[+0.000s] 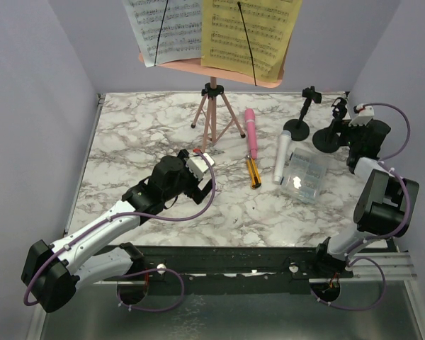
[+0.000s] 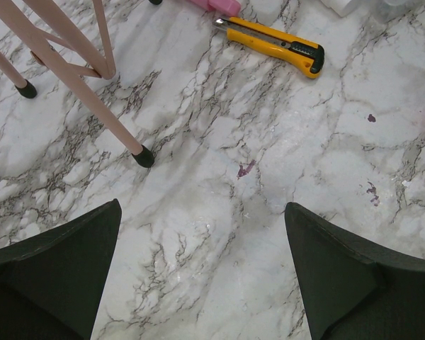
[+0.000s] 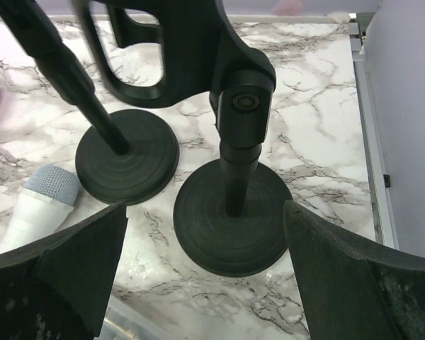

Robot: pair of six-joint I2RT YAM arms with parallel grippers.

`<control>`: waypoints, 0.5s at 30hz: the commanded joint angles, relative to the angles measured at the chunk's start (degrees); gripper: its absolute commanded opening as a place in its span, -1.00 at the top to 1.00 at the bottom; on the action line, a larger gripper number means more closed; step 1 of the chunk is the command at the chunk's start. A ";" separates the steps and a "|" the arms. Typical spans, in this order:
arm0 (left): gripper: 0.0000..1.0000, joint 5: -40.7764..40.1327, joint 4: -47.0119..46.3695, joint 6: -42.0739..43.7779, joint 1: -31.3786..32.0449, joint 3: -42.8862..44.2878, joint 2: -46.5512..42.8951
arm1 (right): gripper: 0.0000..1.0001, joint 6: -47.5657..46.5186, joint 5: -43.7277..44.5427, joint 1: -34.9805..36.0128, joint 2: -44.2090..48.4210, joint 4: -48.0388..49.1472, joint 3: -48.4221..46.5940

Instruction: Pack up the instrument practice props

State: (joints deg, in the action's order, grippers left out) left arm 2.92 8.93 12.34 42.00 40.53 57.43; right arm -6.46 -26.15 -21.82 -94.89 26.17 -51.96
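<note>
Both arms extended, both grippers spread wide.

The left arm (image 1: 99, 230) reaches diagonally from its base toward the pink tripod (image 1: 214, 117). Its wrist points mostly forward, and the left gripper (image 2: 202, 207) hangs well above the table just on the near side of the tripod, fingers wide apart and empty. The right arm (image 1: 379, 198) stands folded well to the right of the tripod. The right gripper (image 3: 204, 207) points forward and down, fingers parted, clamping nothing.

Pink tripod (image 1: 209, 124), yellow sheet (image 1: 269, 28), black mic mounts (image 3: 230, 227), grey-veined white table (image 1: 127, 142)

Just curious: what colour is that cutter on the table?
The cutter is yellow and black, clearest in the left wrist view.
</note>
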 commanded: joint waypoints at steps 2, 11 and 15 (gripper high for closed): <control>-0.98 -0.37 -0.16 0.33 -0.11 -0.63 -0.74 | -0.92 0.13 1.80 -0.49 6.35 2.40 4.03; -0.98 -0.16 -0.31 0.14 -0.09 -0.67 -0.40 | -0.96 -0.13 1.91 -1.08 17.83 -0.63 12.12; -0.98 -0.27 -0.30 -0.10 -0.14 -0.63 -0.13 | -0.97 0.17 0.20 -1.16 23.89 -5.21 13.68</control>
State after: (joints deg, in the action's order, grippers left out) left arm 2.94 8.93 12.29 42.00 40.38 57.43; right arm -6.26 -25.15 -22.55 -76.27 25.15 -39.70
